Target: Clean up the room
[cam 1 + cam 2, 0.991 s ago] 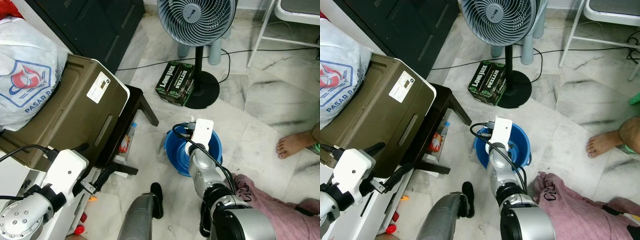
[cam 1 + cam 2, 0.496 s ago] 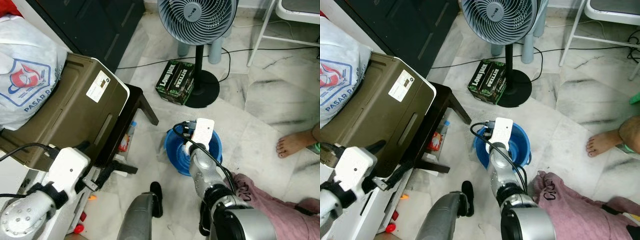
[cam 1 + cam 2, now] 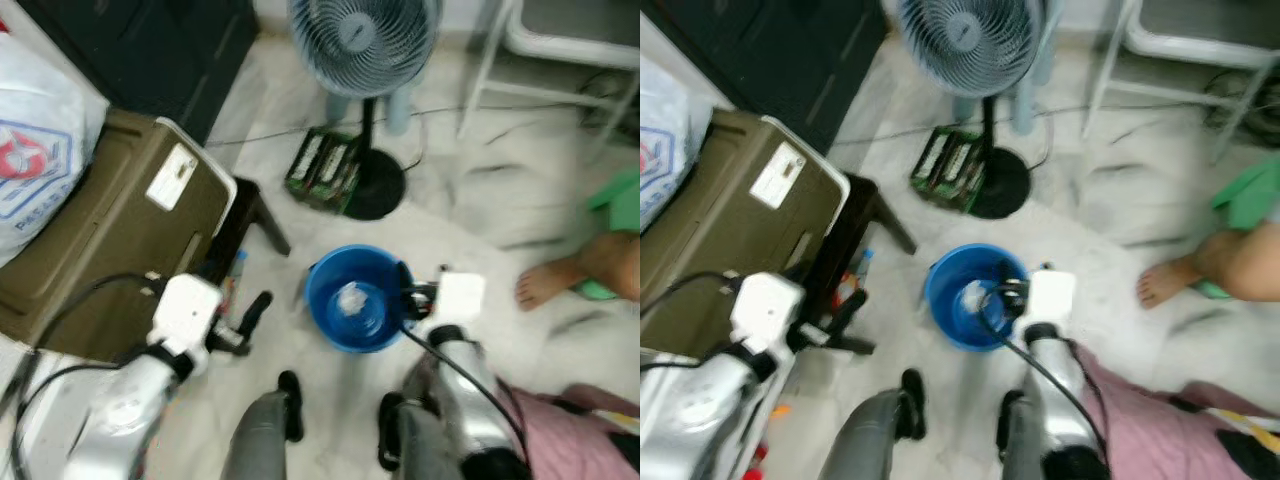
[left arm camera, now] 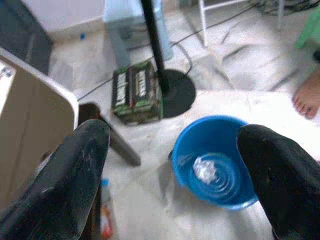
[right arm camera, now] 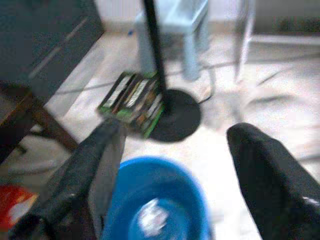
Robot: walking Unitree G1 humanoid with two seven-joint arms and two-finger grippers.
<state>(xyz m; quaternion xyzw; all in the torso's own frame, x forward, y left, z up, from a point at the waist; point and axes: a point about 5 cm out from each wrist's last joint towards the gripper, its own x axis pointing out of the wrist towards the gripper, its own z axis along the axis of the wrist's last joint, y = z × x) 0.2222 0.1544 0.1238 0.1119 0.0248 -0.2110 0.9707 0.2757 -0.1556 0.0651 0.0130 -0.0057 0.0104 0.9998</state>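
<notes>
My head views are bright with even daylight but smeared by motion blur; my wrist views are soft, shadows weak.

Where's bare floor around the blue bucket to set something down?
Best patch: the marble between the blue bucket, the fan base and the person's foot. It is crowded on the bucket's other side, by the dark stool leg, the olive bin and the green box. The right tool sits at the bucket's rim, open; pink cloth lies nearer the robot.
</notes>
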